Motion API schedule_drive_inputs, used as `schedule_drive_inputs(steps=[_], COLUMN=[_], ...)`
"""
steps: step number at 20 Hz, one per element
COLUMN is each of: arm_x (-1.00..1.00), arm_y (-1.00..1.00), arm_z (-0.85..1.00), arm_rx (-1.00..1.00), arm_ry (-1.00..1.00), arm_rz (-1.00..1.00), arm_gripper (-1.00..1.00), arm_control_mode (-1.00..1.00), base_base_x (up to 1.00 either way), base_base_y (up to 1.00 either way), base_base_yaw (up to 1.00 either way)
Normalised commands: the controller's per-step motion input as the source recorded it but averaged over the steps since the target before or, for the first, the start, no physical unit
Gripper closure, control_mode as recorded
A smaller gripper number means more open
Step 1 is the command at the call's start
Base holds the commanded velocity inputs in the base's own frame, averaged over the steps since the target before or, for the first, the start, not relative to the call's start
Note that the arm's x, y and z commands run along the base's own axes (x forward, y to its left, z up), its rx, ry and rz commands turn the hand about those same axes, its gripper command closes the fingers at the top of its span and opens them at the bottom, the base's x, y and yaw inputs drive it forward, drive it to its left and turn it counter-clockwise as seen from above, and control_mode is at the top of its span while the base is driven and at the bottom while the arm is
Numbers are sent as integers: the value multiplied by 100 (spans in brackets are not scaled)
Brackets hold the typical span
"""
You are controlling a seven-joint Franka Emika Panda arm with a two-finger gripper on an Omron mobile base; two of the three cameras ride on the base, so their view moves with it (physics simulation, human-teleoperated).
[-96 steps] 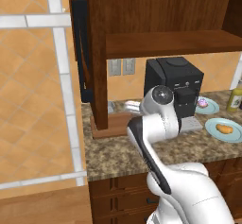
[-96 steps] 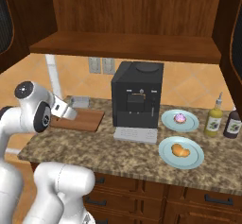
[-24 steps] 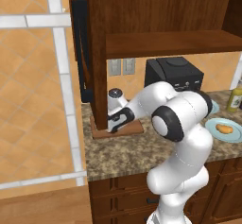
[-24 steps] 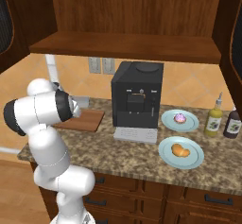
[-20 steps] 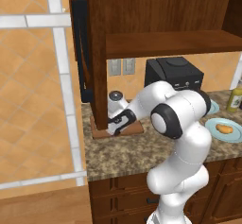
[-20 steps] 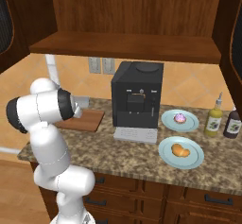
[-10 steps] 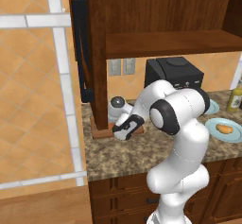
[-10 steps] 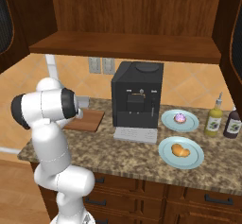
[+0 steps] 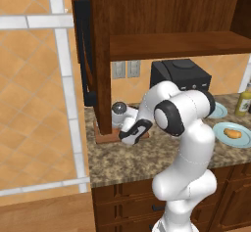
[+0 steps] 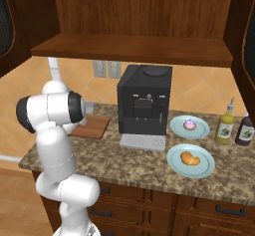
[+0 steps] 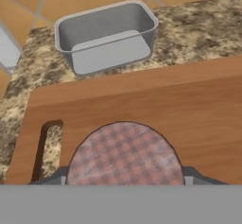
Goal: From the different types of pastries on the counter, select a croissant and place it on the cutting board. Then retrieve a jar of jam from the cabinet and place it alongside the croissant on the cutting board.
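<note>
Cabinet (image 9: pixel 100 55) wood stands at the left end of the counter (image 9: pixel 142 150), its black-edged door swung open. Just right of its base the cutting board (image 9: pixel 109 137) lies flat on the granite, and the gripper (image 9: pixel 128 137) is bent low over it. From the hand view a round lid with a red checked pattern, the jar of jam (image 11: pixel 124 154), sits between the fingers over the board's wood (image 11: pixel 156 105), beside the handle slot; the fingers appear closed on it, though their tips are mostly hidden. Beyond the board a grey metal tub (image 11: pixel 106 35) rests on the granite. Further right stands the black coffee machine (image 10: pixel 144 100), then the croissant (image 10: pixel 189 158) on its blue plate (image 10: pixel 174 165).
</note>
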Motion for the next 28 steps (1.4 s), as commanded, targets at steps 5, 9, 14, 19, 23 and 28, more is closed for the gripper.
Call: schedule_drive_inputs(steps=[5, 9, 14, 19, 23, 28], arm_x=[3, 0, 0, 0, 4, 6], arm_y=[0, -1, -15, -30, -25, -17], arm_z=[25, 57, 68, 84, 98, 79], arm_rx=[12, 16, 19, 21, 18, 12], arm_ry=[0, 0, 0, 3, 11, 10], arm_rz=[0, 0, 0, 0, 1, 1], arm_gripper=[-100, -100, -100, -100, -100, -100], arm_control_mode=[-100, -100, -100, -100, -100, -100], base_base_x=[0, 0, 0, 0, 0, 0], base_base_y=[0, 0, 0, 0, 0, 0], base_base_yaw=[0, 0, 0, 0, 0, 0])
